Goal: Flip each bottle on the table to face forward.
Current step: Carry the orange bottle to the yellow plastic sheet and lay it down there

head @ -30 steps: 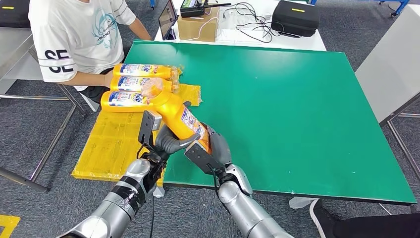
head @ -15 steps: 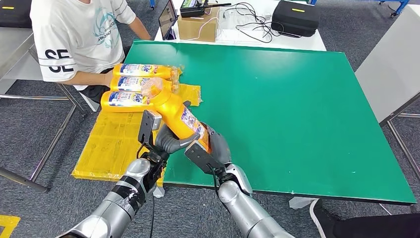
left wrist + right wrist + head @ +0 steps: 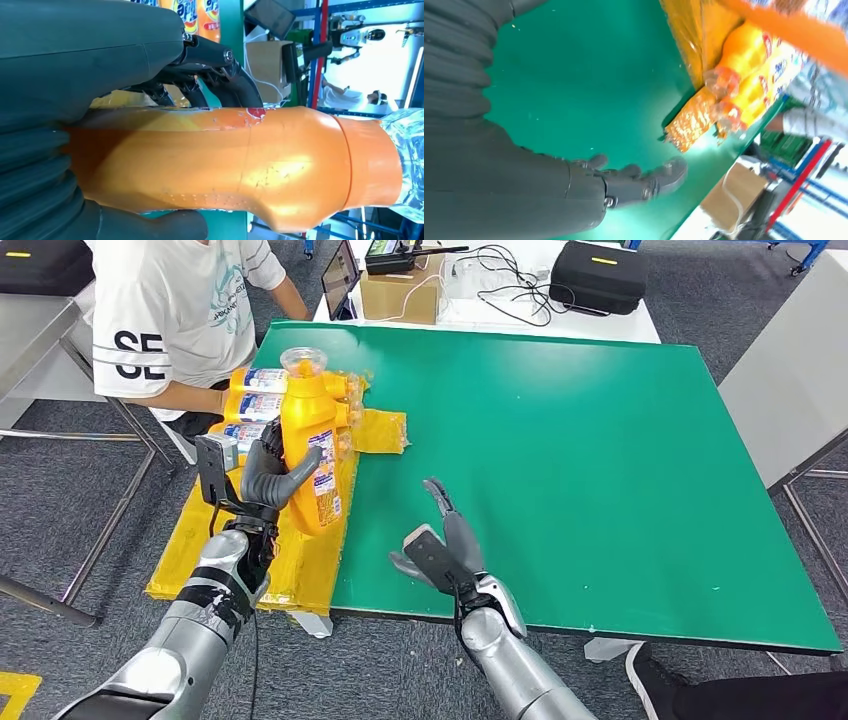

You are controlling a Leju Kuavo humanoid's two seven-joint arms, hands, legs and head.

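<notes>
held bottle (image 3: 312,445): glossy orange plastic, scuffed; printed label; clear plastic cap
left hand (image 3: 262,478): matt grey thumb, ribbed cover, dark fingers wrapped round the bottle
right hand (image 3: 440,540): same matt grey finish, fingers spread above the mat
table mat (image 3: 600,460): matt green, smooth, under right hand
yellow sheet (image 3: 225,530): shiny crinkled film, under left hand
arms (image 3: 200,640): silver metal, satin sheen
</notes>
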